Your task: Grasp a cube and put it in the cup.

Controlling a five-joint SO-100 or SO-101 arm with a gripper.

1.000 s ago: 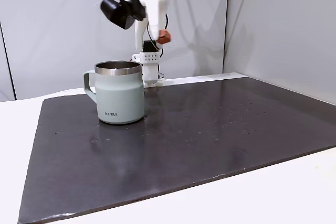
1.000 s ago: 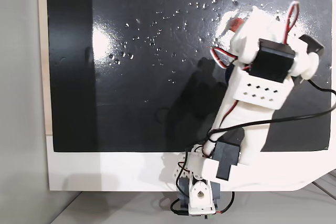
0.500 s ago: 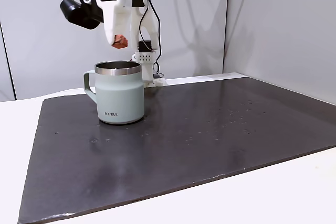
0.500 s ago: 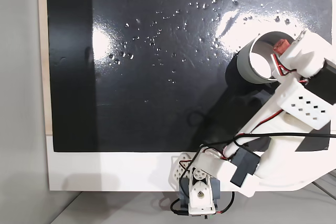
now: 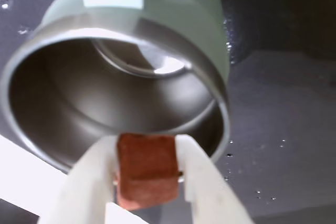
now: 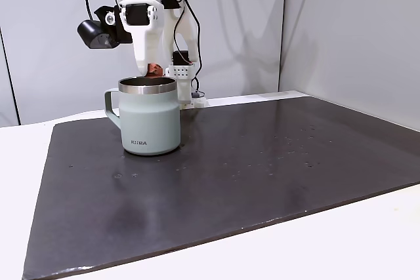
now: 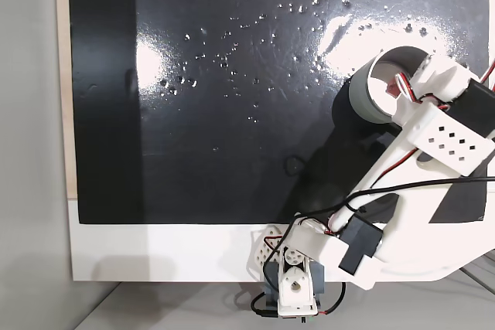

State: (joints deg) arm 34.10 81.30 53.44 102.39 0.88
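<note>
Wrist view: tool (image 5: pixel 148 178) grips cube (image 5: pixel 146 170), cup (image 5: pixel 184 19) handle cropped

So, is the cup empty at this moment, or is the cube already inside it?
Empty. In the wrist view the cup shows only its bare steel inside, and the cube is clamped in the gripper above the rim.

The wrist camera rides just behind the tool (image 5: pixel 147 182) and looks steeply down, at very close range, into the cup (image 5: pixel 157 35). A fixed camera stands low at the front edge of the surface (image 6: pixel 262 168), facing the arm's base (image 6: pixel 182 86) and the back wall from a moderate distance. Another fixed camera hangs overhead, looking straight down with the arm's base (image 7: pixel 290 287) at the bottom edge. Both fixed views share the dark mat (image 7: pixel 193 152), the cup (image 6: pixel 149 119) and the arm.
</note>
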